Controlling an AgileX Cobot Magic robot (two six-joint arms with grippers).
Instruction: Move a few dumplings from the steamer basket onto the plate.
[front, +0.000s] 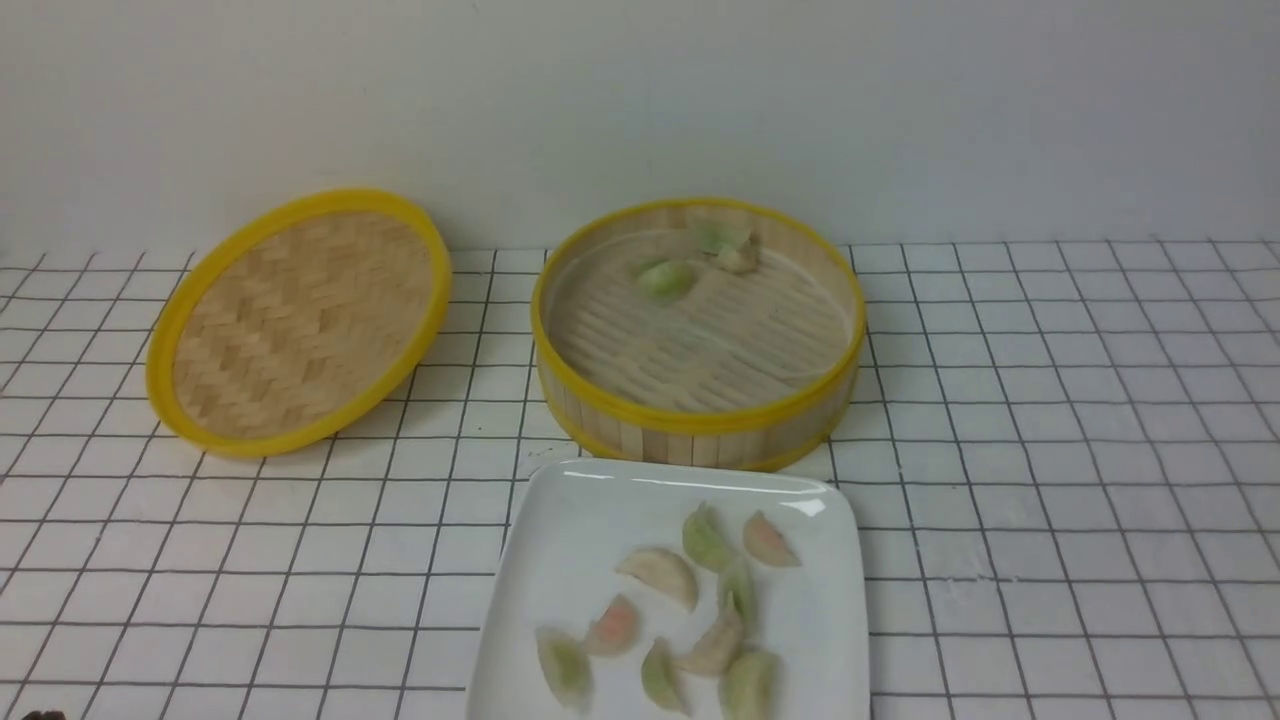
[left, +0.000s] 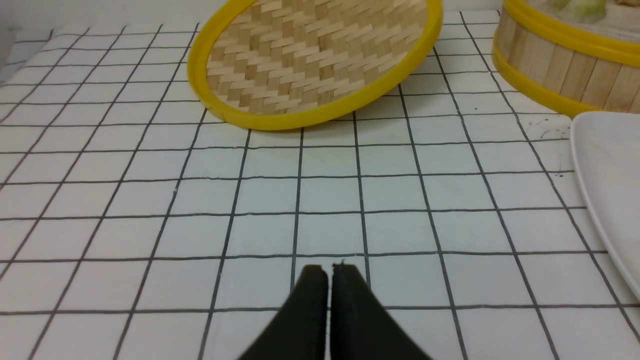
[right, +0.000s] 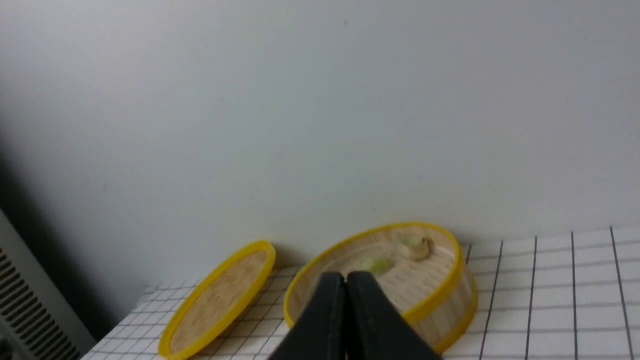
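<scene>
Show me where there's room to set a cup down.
Free: the tiles right of the basket and plate, and those left of the plate, nearer than the lid. Crowded: the plate's middle, with dumplings.

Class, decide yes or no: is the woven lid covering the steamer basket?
No, the lid lies left of the open basket.

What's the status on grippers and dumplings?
Both grippers shut, empty. Dumplings on the white square plate, a few left in the bamboo steamer basket. Nothing blocking.
</scene>
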